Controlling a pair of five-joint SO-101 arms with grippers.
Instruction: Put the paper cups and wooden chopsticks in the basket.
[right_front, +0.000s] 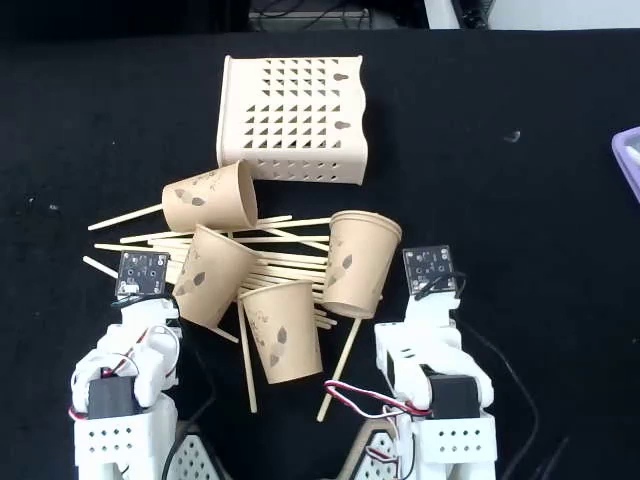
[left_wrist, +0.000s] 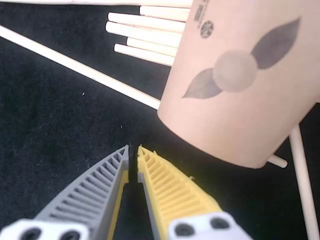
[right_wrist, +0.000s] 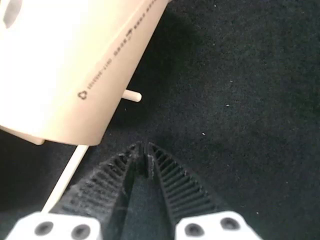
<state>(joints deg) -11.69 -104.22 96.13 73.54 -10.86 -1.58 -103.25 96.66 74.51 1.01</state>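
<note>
Several brown paper cups lie on their sides over a scatter of wooden chopsticks (right_front: 290, 265) at the middle of the black table. A cream perforated basket (right_front: 293, 119) lies on its side behind them. My left gripper (left_wrist: 132, 152) is shut and empty, just short of the base of one cup (left_wrist: 240, 75) (right_front: 208, 275), with chopsticks (left_wrist: 145, 35) beyond. My right gripper (right_wrist: 144, 150) is shut and empty beside another cup (right_wrist: 65, 65) (right_front: 355, 262); a chopstick (right_wrist: 67, 175) runs under that cup. Both arms sit at the near edge, left (right_front: 135, 340) and right (right_front: 430, 340).
A purple container's corner (right_front: 628, 155) shows at the far right edge. Bare black cloth lies to the left and right of the pile. Cables (right_front: 370, 400) hang between the arm bases.
</note>
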